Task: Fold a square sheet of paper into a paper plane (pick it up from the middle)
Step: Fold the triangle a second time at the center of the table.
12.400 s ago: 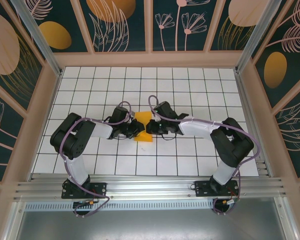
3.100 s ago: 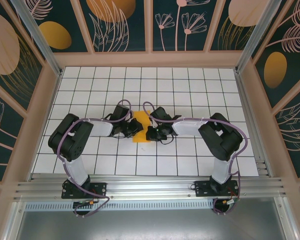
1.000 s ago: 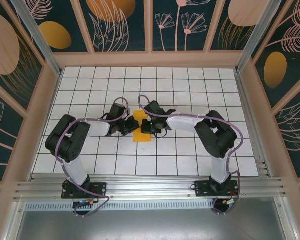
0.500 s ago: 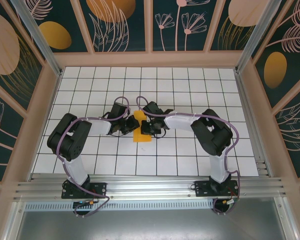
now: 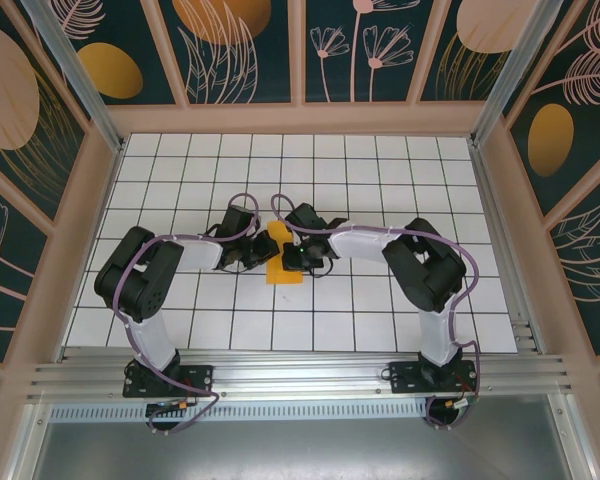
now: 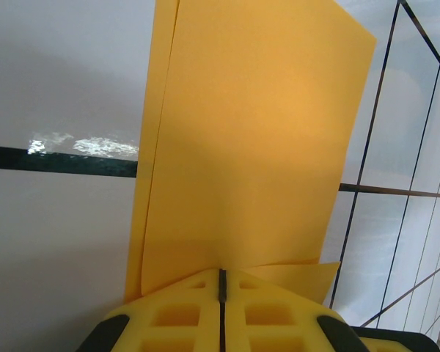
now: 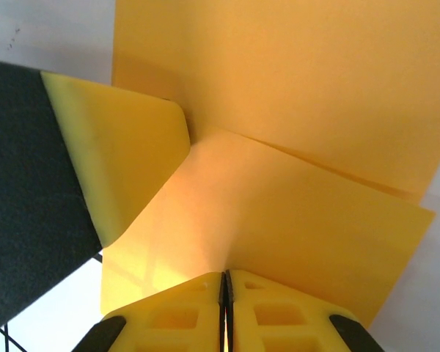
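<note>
Top view: we find middle of paper [image 5: 285,272] covered by left gripper [image 5: 267,252] and right gripper [image 5: 285,255]. Creases hidden. Fingertips too small to judge.

Left wrist view: paper's far end cut off by top edge. Near edge lost behind fingers [image 6: 169,304].

Right wrist view: paper runs off top edge. Near edge lost behind fingers [image 7: 279,308]. Dark shape [image 7: 22,183] at left, blurred and cut by frame. We cannot identify it or count paper's layers.

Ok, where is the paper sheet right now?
In the top view the paper sheet sits, partly folded, near the middle of the white grid table, between the left gripper and right gripper, only the left one pinching it.
</note>
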